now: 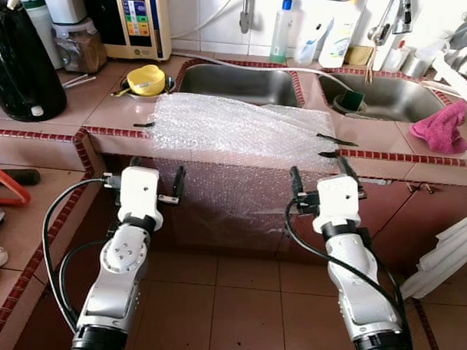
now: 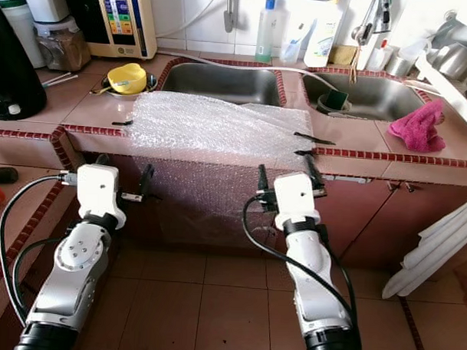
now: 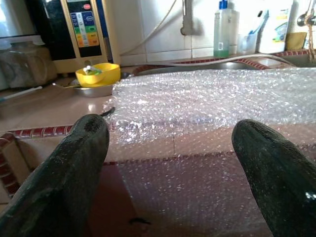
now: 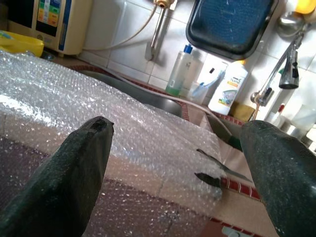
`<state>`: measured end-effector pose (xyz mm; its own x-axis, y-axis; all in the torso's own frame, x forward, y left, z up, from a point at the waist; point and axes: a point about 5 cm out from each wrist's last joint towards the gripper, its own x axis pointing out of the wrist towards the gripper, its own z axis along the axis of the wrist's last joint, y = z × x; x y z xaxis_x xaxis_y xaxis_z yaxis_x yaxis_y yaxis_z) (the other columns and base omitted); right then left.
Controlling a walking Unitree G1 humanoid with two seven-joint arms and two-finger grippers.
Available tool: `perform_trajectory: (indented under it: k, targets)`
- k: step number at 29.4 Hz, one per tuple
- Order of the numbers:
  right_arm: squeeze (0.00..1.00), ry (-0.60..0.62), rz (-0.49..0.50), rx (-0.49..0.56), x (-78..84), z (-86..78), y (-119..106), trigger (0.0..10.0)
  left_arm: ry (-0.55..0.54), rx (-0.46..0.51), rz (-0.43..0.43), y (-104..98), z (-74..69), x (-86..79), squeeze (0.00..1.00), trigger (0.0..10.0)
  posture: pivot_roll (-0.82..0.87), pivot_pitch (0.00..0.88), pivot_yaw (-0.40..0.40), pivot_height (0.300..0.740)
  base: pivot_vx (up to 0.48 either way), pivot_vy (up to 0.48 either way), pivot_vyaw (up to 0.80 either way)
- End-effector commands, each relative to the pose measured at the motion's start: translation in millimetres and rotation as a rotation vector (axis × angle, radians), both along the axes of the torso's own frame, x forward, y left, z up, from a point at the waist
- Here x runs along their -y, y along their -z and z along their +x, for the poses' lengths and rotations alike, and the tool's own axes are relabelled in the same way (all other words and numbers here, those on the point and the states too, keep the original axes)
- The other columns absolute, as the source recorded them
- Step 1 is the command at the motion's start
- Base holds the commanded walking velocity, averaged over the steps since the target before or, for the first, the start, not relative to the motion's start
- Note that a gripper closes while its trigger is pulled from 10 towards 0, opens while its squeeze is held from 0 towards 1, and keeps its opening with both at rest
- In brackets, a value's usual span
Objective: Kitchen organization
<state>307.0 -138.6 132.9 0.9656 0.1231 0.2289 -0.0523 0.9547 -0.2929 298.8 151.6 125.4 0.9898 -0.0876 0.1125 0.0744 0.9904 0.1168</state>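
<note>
Tiled counter (image 1: 50, 149) ahead carries bubble wrap (image 1: 235, 129) draped over its edge, just beyond our left pincer (image 1: 153, 184) and right pincer (image 1: 319, 186), both spread apart and empty. Pinching unevenly, we judge, could tear it off its tape strips (image 1: 334, 140).

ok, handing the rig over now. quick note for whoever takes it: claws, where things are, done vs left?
Left claw: open, holding nothing, in front of the counter edge, facing the bubble wrap.
Right claw: open, holding nothing, same height, near the wrap's right side.
Wrap: draped over the counter edge in front of the sink, hanging down the cabinet front, held by dark tape strips.
Done: nothing gripped yet.
Left: probably grasp the wrap.
</note>
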Motion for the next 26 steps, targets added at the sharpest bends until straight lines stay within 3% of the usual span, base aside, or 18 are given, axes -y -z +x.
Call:
perform_trajectory:
  k: [1, 26]
  targets:
    - [0.00, -0.007, -0.004, 0.023, -1.3, 2.6, -7.8, 10.0, 0.015, 0.024, -0.001, -7.2, 3.4, 2.8, 0.00, 10.0, 0.12, 0.000, -0.024, 0.740, 0.360, 0.000, 0.00]
    - [0.00, -0.020, -0.002, 0.022, -5.8, 8.4, -7.2, 10.0, 0.029, 0.013, -0.013, -5.8, 7.3, 6.0, 0.00, 10.0, 0.12, 0.000, -0.030, 0.740, 0.437, 0.000, 0.00]
